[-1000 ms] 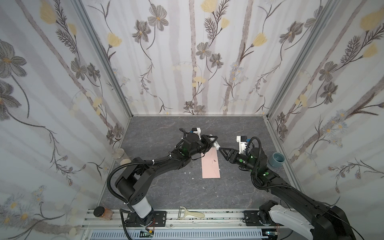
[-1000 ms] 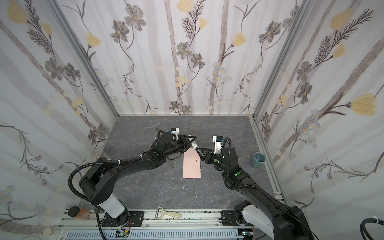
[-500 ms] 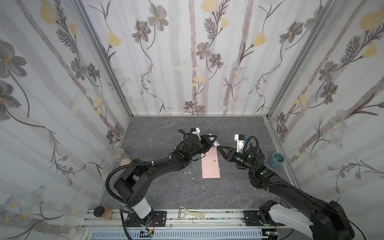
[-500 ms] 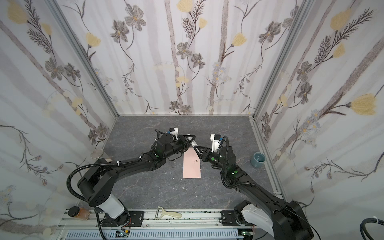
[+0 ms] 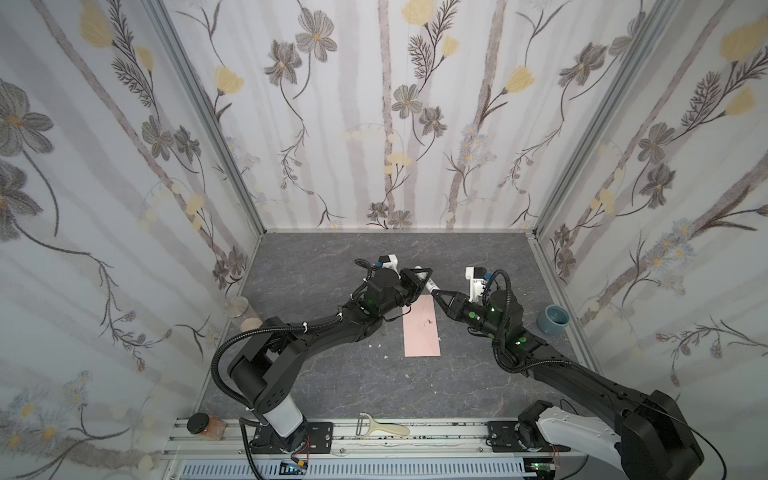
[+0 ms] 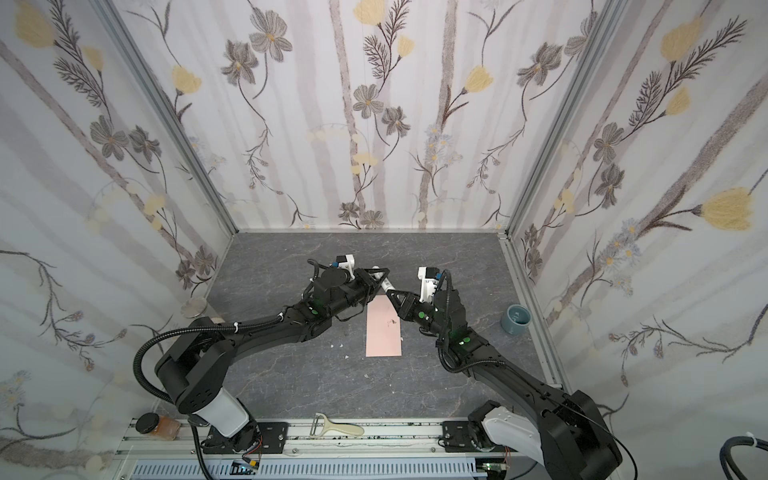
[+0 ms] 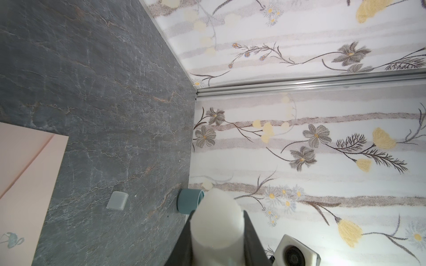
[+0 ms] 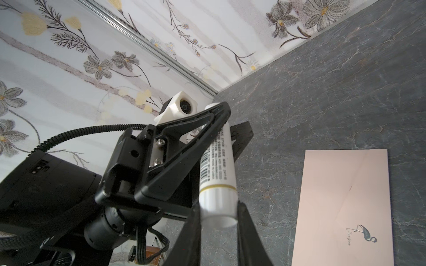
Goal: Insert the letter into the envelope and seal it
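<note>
Gripping one white glue stick (image 8: pixel 219 161) between them, the two arms meet just beyond the far end of the envelope (image 5: pixel 420 328). The left end effector (image 5: pixel 420 275) is clamped around the tube's labelled body. The right end effector (image 8: pixel 218 215) is pinched on the plain white end below the gold band. The pink envelope lies flat on the dark surface (image 5: pixel 332 386) with its flap folded down. The letter is nowhere in view and is most likely already tucked inside. A small translucent cap (image 7: pixel 117 200) lies by itself on the surface, apart from the envelope.

Sealing appears to be the step in hand, though the frames do not show whether glue is on the flap yet. The right end effector's hold on the tube's end suggests a twist of the base or a handover. Either calls for one firm hold while the other turns or lets go, keeping the tube from slipping.
</note>
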`<state>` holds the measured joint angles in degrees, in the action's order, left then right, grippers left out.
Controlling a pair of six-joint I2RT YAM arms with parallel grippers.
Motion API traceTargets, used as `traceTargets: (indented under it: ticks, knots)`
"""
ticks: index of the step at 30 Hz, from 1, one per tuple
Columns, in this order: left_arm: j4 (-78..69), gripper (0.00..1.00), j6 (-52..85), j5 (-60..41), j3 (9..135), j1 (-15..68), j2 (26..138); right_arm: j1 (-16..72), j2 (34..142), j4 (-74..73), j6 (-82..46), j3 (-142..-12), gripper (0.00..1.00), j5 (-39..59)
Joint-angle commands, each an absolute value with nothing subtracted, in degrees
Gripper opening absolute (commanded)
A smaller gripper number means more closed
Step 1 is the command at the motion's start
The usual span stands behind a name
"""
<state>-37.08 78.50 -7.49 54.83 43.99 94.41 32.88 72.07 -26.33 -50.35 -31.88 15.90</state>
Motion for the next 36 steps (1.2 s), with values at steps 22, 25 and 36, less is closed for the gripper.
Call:
traceTargets:
  ticks: [22,25,36]
  knots:
    - [-39.4,0.0,83.2,-18.3,54.7,44.2,95.4,44.7,70.3,-1.3,-21.4,-42.7,0.13,-12.0]
    - [-39.4,0.0,83.2,-18.9,54.3,44.3,95.1,46.6,70.6,1.1,-17.5,-44.7,0.12,-15.5]
    - [-39.4,0.0,83.5,-20.4,53.5,44.5,94.0,57.7,75.6,7.9,-7.7,-49.3,0.11,-31.7]
